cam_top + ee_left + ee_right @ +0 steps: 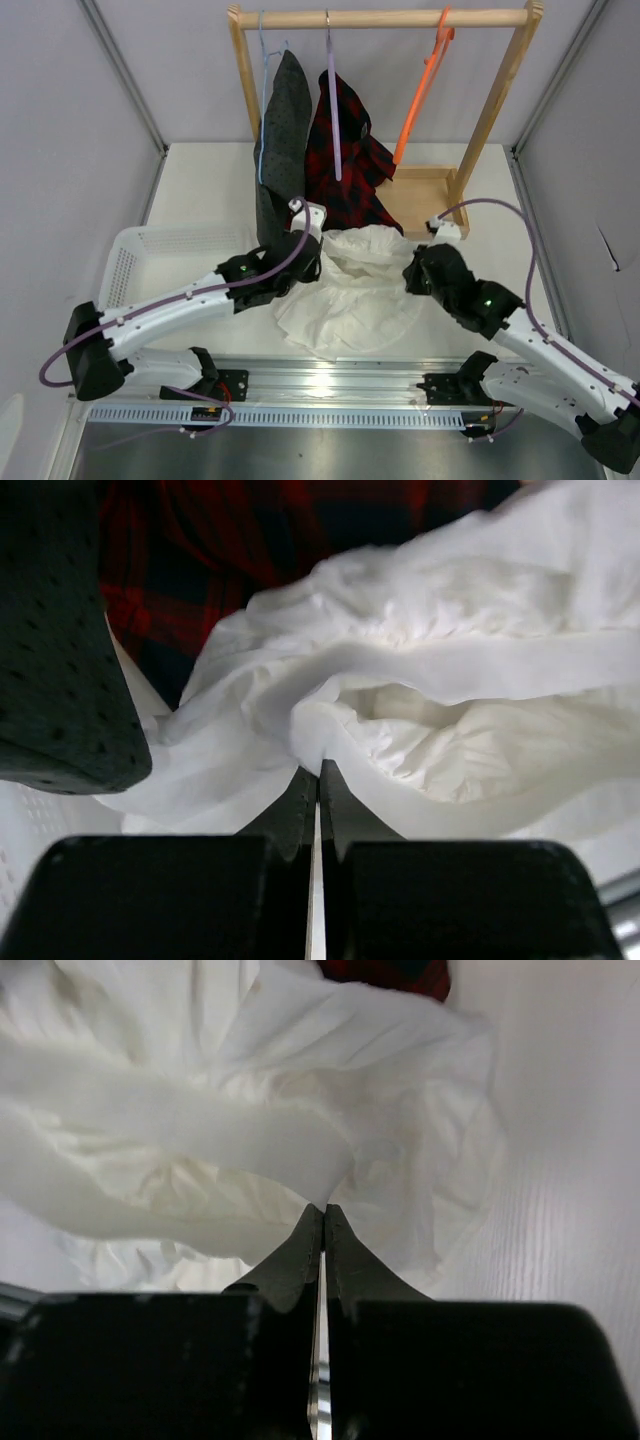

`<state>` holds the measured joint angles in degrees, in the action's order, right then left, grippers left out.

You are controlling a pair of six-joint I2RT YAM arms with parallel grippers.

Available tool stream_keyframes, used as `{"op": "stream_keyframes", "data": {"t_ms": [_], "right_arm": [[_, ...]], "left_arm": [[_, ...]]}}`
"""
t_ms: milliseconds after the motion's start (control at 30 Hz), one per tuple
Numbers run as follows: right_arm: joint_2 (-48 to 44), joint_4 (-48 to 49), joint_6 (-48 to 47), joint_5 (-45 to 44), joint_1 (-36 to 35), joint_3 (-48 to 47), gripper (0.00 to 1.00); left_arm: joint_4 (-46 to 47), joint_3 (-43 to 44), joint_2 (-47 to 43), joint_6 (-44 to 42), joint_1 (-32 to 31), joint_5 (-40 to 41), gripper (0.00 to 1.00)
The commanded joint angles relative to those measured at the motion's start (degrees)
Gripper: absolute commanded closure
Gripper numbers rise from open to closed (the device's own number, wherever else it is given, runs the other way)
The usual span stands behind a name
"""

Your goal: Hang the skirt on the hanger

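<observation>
The white skirt [355,290] is held up off the table between my two arms. My left gripper [312,258] is shut on its left edge; the left wrist view shows the fabric [420,710] pinched at the closed tips [321,768]. My right gripper [413,272] is shut on its right edge; the right wrist view shows the cloth [230,1130] pinched at the tips [323,1208]. The orange hanger [425,90] hangs empty on the wooden rail, at the right.
A wooden rack [385,18] stands at the back with a dark grey garment [285,130] on a light blue hanger [263,60] and a red-black plaid shirt [345,160] on a purple hanger [331,100]. A white basket [160,250] sits at the left.
</observation>
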<state>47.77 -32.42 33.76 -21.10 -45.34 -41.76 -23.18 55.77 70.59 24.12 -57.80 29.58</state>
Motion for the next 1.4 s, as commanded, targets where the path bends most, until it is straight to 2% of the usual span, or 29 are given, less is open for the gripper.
{"op": "stream_keyframes", "data": {"t_ms": [0,233,367,467,567,667,700,767,867,967,1167,1267,1367], "right_arm": [[-1.19,-3.86,-6.06,-0.35,6.38,-11.99,1.00],[4.52,-8.00,-14.06,4.75,16.15,-31.16,1.00],[4.88,-9.85,-14.95,4.40,16.87,-33.92,1.00],[2.42,-9.68,-13.81,5.10,16.95,-28.94,1.00],[-1.25,-8.89,-10.74,7.82,16.95,-22.78,1.00],[-6.17,-6.60,-6.71,10.36,16.95,-12.76,1.00],[-7.24,-5.29,-5.64,11.08,16.87,-8.04,1.00],[-8.91,-3.53,-3.10,13.01,16.78,-3.35,1.00],[-10.94,-0.19,-0.28,15.73,16.08,4.65,1.00],[-11.73,3.58,1.57,18.11,14.24,9.84,1.00],[-9.45,2.28,2.72,12.76,7.21,10.91,1.00],[-9.45,1.41,2.80,10.82,5.71,10.30,1.00],[-10.24,-0.53,3.33,6.97,5.62,9.42,1.00]], "left_arm": [[-2.57,8.54,-5.89,-3.72,-1.08,-3.30,1.00],[-11.61,26.73,-7.48,-7.07,-1.53,-4.63,1.00],[-15.66,28.08,-8.27,-6.28,-1.53,-0.85,1.00],[-15.06,22.38,-10.90,-4.79,-1.53,-0.49,1.00],[-13.48,15.00,-12.31,-1.54,-1.53,-3.82,1.00],[-8.82,3.95,-13.63,2.15,-1.53,-7.87,1.00],[-6.81,2.60,-13.72,3.73,-1.53,-8.40,1.00],[-4.43,-3.71,-12.85,5.14,-1.53,-9.19,1.00],[-0.91,-7.33,-9.43,7.25,-1.53,-10.42,1.00],[2.69,-8.66,-7.22,7.96,-1.53,-12.00,1.00],[5.78,-8.13,-4.67,6.39,-2.14,-16.04,0.99],[5.25,-7.17,-5.46,5.24,-2.23,-17.89,0.89],[-0.09,-6.02,-5.81,5.15,-2.14,-14.13,0.84]]}}
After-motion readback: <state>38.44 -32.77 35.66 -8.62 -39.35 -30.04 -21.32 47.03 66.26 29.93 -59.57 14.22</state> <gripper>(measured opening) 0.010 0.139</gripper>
